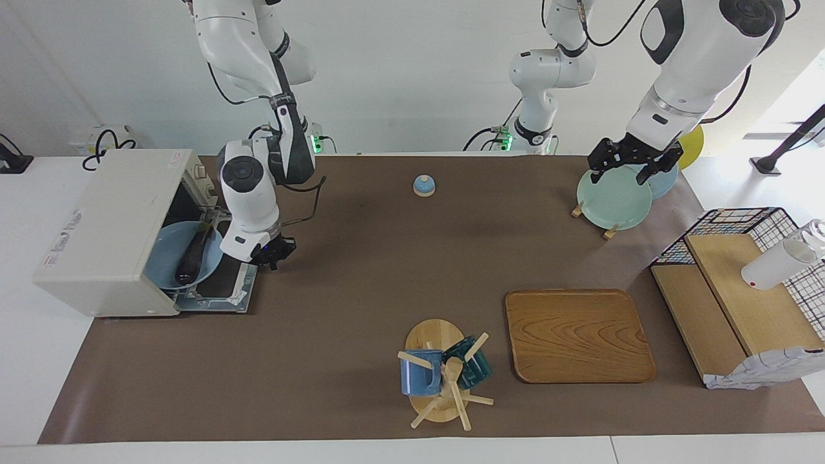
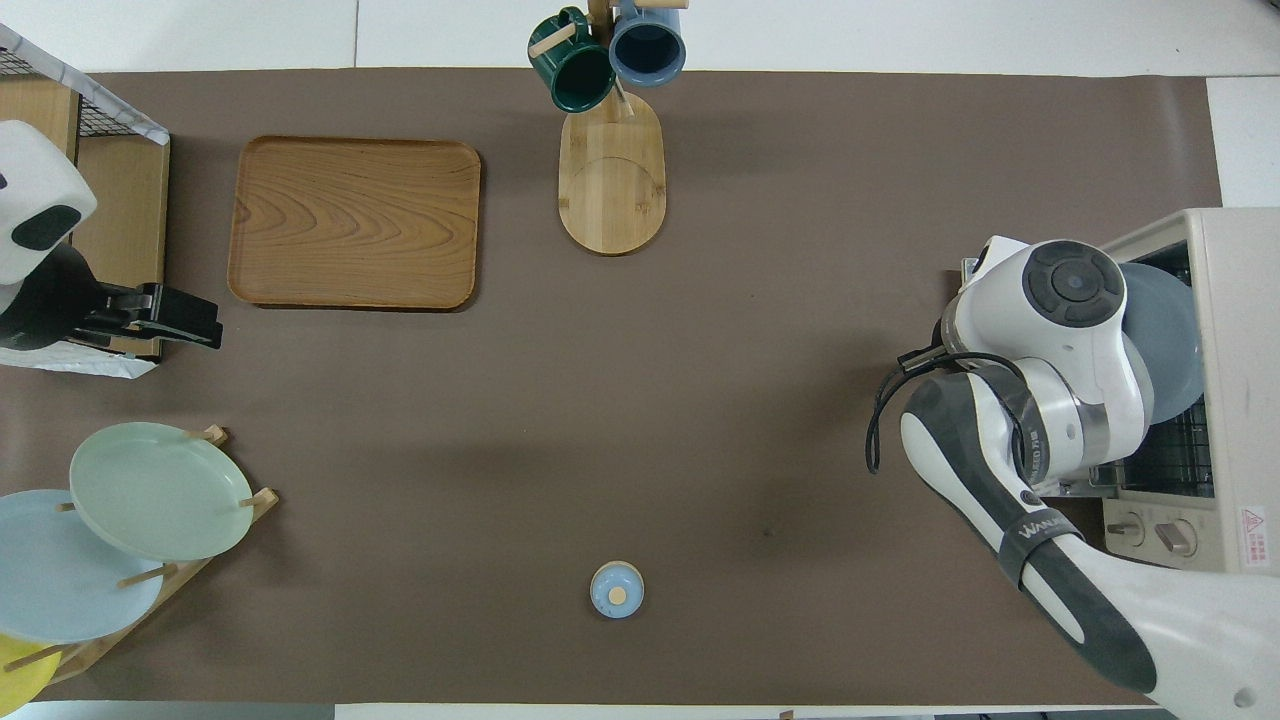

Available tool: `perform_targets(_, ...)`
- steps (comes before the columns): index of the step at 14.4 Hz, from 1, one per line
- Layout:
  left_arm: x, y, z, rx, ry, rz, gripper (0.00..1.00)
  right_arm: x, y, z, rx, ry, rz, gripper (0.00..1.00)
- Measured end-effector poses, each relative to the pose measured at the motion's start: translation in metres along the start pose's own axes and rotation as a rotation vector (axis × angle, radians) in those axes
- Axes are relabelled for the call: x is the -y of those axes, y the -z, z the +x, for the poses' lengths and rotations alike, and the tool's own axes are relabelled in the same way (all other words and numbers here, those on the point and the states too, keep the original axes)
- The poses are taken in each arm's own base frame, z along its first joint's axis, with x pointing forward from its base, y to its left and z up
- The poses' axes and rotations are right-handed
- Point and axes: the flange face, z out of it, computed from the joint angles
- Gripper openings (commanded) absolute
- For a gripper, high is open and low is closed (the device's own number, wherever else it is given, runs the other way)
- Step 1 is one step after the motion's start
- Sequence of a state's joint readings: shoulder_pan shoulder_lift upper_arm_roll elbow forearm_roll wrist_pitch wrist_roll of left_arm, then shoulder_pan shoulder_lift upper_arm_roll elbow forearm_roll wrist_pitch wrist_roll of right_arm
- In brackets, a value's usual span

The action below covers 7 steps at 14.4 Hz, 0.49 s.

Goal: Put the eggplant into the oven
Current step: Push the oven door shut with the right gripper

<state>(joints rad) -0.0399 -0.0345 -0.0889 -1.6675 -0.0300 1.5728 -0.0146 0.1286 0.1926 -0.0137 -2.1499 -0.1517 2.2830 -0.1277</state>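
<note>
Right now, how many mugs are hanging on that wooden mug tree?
2. A glossy blue ceramic mug and a dark green ceramic mug hang side by side on the pale wooden mug tree, which stands beside the rectangular wooden tray. No others show.
</note>
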Motion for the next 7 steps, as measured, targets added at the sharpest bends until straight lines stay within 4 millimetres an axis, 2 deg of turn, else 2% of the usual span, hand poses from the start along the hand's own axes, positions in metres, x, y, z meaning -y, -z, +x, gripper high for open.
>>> perform_targets(7, 0.0, 0.0, 0.0, 0.0, 0.0, 0.0, 1.0, -0.0021, -0.0099, -0.0078, 0.025, 0.007, -0.009, 0.0)
